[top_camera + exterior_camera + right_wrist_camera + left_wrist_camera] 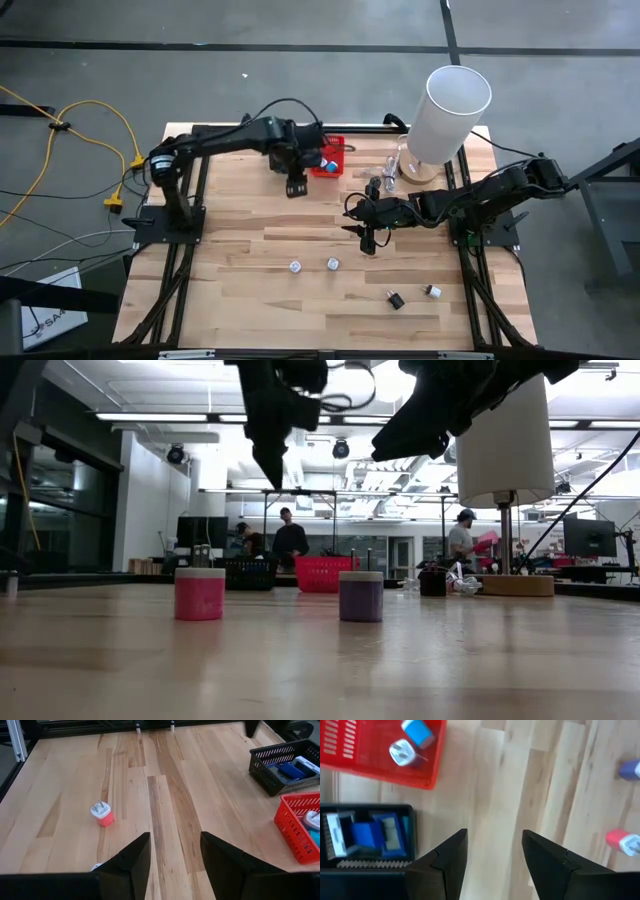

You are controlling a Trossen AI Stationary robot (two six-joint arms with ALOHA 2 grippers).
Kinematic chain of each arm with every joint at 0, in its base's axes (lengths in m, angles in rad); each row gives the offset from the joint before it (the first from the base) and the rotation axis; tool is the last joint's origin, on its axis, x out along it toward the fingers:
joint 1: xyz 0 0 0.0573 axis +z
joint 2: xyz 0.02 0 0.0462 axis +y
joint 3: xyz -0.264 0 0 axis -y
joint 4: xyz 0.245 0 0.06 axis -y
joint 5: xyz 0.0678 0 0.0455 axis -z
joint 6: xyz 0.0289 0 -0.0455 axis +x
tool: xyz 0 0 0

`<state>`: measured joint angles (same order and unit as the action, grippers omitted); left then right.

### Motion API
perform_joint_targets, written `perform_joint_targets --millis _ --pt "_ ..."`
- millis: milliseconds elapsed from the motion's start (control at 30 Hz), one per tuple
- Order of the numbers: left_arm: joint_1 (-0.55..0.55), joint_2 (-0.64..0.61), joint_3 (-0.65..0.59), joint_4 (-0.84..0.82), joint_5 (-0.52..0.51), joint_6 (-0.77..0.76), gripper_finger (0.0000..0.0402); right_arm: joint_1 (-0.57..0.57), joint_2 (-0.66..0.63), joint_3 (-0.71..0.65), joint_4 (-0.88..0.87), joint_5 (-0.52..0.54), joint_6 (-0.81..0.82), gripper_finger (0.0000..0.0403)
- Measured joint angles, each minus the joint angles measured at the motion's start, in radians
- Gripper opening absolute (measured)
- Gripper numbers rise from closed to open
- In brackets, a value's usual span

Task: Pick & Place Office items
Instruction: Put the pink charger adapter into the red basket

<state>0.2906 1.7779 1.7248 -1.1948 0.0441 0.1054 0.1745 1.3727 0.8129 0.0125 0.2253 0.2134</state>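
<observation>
Below the open right pincer (172, 865), a pink plug (102, 814) stands apart.

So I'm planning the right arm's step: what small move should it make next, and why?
Probably lower toward the pink plug. The right gripper hangs open and empty above the table, the plug stands alone on bare wood ahead of its fingers, and the red basket already holds pieces. The left gripper, also open, is moving over the baskets.

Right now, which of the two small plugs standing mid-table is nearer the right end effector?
The purple plug, the right-hand one of the pair in the overhead view. It stands closer to the right end effector than the pink plug, which sits farther left.
</observation>
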Motion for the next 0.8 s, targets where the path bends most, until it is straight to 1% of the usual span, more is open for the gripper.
perform_joint_targets --millis 233,467,567,700,800 --pt "-0.107 -0.127 -0.175 0.099 -0.045 -0.13 0.0181 0.0 0.0 0.0 0.0 0.0 0.0 0.0159" --pt "-0.24 -0.246 -0.371 0.204 -0.146 -0.395 0.0181 0.0 0.0 0.0 0.0 0.0 0.0 0.0159" --pt "-0.307 -0.258 -0.406 0.217 -0.192 -0.516 0.0181 0.0 0.0 0.0 0.0 0.0 0.0 0.0159" --pt "-0.399 -0.251 -0.409 0.234 -0.251 -0.647 0.0181 0.0 0.0 0.0 0.0 0.0 0.0 0.0159" --pt "-0.47 -0.246 -0.409 0.242 -0.276 -0.726 0.0181 0.0 0.0 0.0 0.001 0.0 0.0 0.0159"
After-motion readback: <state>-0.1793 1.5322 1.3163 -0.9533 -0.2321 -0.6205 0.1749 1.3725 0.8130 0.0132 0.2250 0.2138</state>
